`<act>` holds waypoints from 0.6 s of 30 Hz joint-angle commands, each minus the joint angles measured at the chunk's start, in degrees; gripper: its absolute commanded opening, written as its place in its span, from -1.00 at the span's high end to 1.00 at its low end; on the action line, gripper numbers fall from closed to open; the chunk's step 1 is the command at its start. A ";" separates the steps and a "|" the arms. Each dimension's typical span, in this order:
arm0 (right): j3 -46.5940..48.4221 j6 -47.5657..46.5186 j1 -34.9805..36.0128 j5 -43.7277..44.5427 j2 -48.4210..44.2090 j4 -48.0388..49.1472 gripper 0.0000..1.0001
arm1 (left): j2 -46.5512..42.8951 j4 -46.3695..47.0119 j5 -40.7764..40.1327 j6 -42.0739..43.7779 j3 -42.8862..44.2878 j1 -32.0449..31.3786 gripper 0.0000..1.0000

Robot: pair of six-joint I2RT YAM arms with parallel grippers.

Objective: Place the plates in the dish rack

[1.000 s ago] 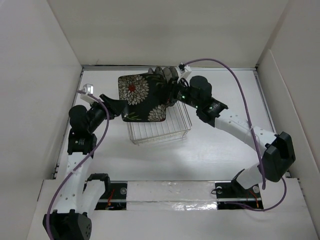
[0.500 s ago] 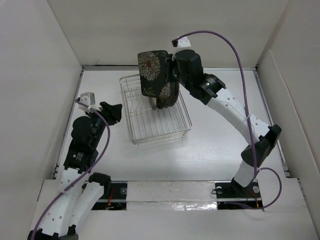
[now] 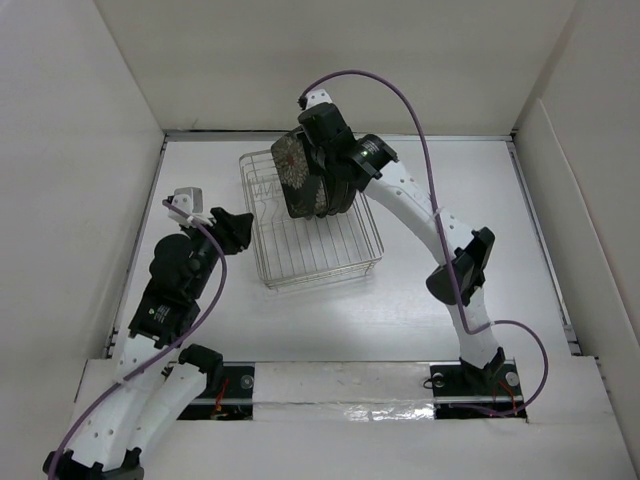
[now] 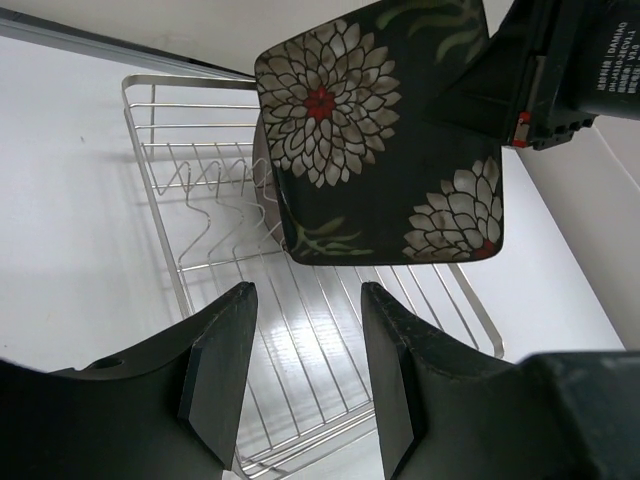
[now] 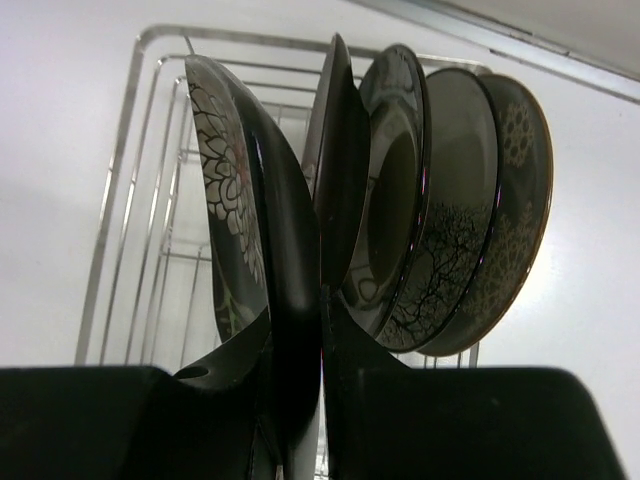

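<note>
The square floral plate (image 3: 296,172) stands on edge at the far end of the dish rack (image 3: 320,250). Its flowered face is turned left and its back is toward the other plates, and it leans a little to the right at the top. The right tool (image 5: 295,335) is clamped on its upper rim, one finger on each face. The plate's lowest corner is down over the wire prongs, but whether it rests on them cannot be told. Four round plates stand on edge just to its right, in a row running left to right, their faces parallel to the square one. They are a dark plate (image 5: 335,150) seen almost edge-on, a shiny dark plate (image 5: 395,180), a plate with a bare-tree pattern (image 5: 450,230) and a gold-rimmed patterned plate (image 5: 515,190). That makes five plates at the one rack. The left tool (image 4: 305,370) hangs over the table (image 3: 430,300) to the left of the rack, fingers part open and holding nothing, pointed at the flowered face.
</note>
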 commanded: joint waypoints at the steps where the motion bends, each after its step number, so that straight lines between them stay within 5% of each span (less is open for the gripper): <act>1: 5.83 1.22 0.28 3.71 -2.40 3.46 1.00 | -0.42 1.33 -1.27 0.89 1.06 -1.33 0.16; 18: 5.91 7.02 2.47 12.67 3.66 -0.66 1.00 | -1.48 0.98 -2.51 0.88 0.89 -5.90 0.16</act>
